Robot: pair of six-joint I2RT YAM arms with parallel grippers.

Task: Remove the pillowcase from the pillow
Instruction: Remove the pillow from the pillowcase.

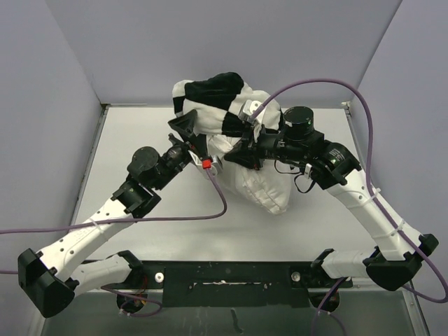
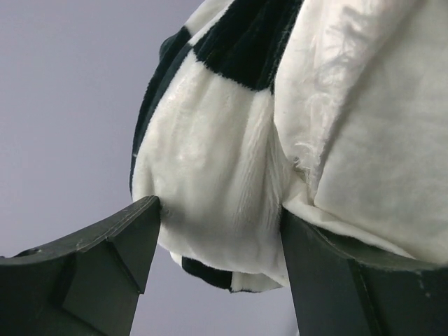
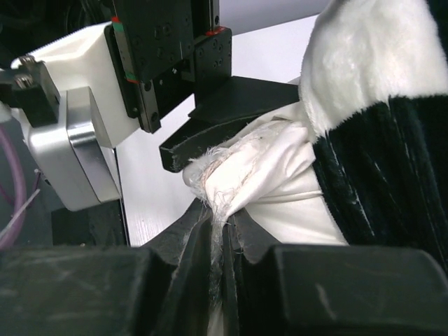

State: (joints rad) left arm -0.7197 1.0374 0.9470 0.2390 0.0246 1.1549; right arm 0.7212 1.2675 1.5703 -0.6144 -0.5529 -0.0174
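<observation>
The black-and-white checkered pillowcase [image 1: 210,94] covers the far end of the plain white pillow [image 1: 269,185], whose near end is bare. My left gripper [image 1: 190,136] is at the case's left side. In the left wrist view its fingers are still closing on a thick fold of the plush pillowcase [image 2: 210,161] between them, around the left gripper [image 2: 220,231]; smoother white pillow fabric [image 2: 378,140] lies to the right. My right gripper [image 1: 234,155] is shut on the pillow's frayed white edge [image 3: 280,168], seen at the right gripper [image 3: 222,217], beside the pillowcase [image 3: 378,161].
The white table [image 1: 140,133] is boxed in by grey walls at the left, back and right. Purple cables [image 1: 210,213] loop over the table's near part and above the right arm. The left gripper's body [image 3: 77,133] is close in front of the right wrist.
</observation>
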